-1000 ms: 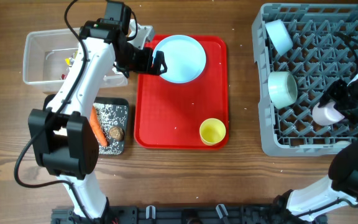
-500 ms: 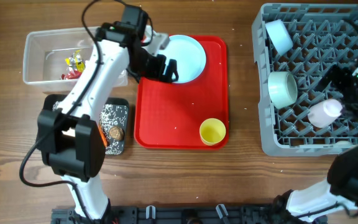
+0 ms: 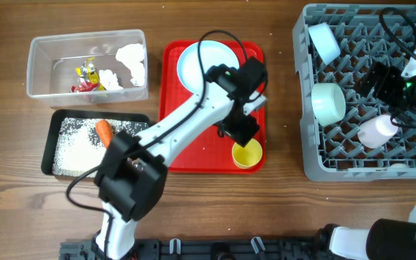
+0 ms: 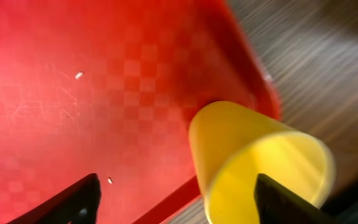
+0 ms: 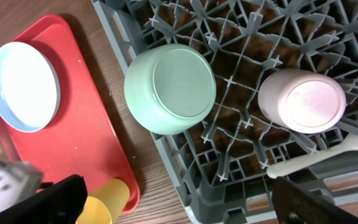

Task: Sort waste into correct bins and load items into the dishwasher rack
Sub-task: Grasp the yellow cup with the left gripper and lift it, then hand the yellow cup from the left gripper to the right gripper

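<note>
Tabletop: wooden table, red tray at centre
Yellow cup: tray's near right corner; likely light, stiff, slick, so pinch across the rim
Left gripper: fingers apart astride the cup's rim
Right gripper: spread wide above dishwasher rack

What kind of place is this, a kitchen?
Probably a robot practice setup for clearing up after meals, not a real kitchen. On the wooden table sit a grey dishwasher rack holding bowls, a red tray with a plate and a yellow cup, and a clear tub of rubbish.
</note>
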Robot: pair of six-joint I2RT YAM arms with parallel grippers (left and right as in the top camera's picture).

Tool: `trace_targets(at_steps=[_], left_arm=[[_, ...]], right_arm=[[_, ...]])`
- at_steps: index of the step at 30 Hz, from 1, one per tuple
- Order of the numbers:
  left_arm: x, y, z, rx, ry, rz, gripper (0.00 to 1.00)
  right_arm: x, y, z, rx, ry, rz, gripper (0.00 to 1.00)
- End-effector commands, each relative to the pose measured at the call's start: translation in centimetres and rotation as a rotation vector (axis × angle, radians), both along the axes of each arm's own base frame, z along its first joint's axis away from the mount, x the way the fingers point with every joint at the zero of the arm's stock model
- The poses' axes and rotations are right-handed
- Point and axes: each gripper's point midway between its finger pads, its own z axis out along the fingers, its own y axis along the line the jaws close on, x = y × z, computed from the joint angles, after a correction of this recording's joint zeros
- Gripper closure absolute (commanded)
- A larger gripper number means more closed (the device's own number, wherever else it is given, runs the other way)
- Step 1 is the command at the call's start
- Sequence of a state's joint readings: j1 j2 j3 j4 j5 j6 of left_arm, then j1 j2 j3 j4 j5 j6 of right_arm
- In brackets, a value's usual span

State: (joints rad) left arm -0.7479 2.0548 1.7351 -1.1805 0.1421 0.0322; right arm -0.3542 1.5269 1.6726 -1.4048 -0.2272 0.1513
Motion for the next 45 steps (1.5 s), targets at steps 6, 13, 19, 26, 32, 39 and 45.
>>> trace_targets(at_steps=[6, 13, 19, 26, 32, 39, 45], left_arm=[[0.1, 1.4, -3.5, 0.129, 0.025, 0.039, 0.78], [0.7, 1.8, -2.7, 0.135, 0.007, 0.054, 0.96], [5.2, 0.8, 6.8, -0.201, -0.019, 0.216, 0.96], [9.4, 3.2, 18.3, -0.996, 0.209, 0.221, 0.96], [8.8, 4.8, 22.8, -1.263, 0.253, 0.100, 0.96], [8.2, 4.5, 23.7, -1.314, 0.268, 0.058, 0.96], [8.1, 4.4, 23.7, -1.313, 0.271, 0.054, 0.96]], right_arm=[[0.1, -0.3, 0.0, -0.030, 0.003, 0.016, 0.02], [0.1, -0.3, 0.0, -0.027, 0.002, 0.016, 0.02], [1.5, 4.3, 1.1, 0.148, -0.111, 0.211, 0.02], [3.8, 17.1, 4.3, 0.556, -0.456, 0.700, 0.01], [4.5, 24.1, 5.7, 0.779, -0.622, 0.893, 0.00], [4.2, 27.5, 7.6, 0.819, -0.712, 1.011, 0.01], [3.5, 29.1, 8.2, 0.831, -0.732, 1.067, 0.21]])
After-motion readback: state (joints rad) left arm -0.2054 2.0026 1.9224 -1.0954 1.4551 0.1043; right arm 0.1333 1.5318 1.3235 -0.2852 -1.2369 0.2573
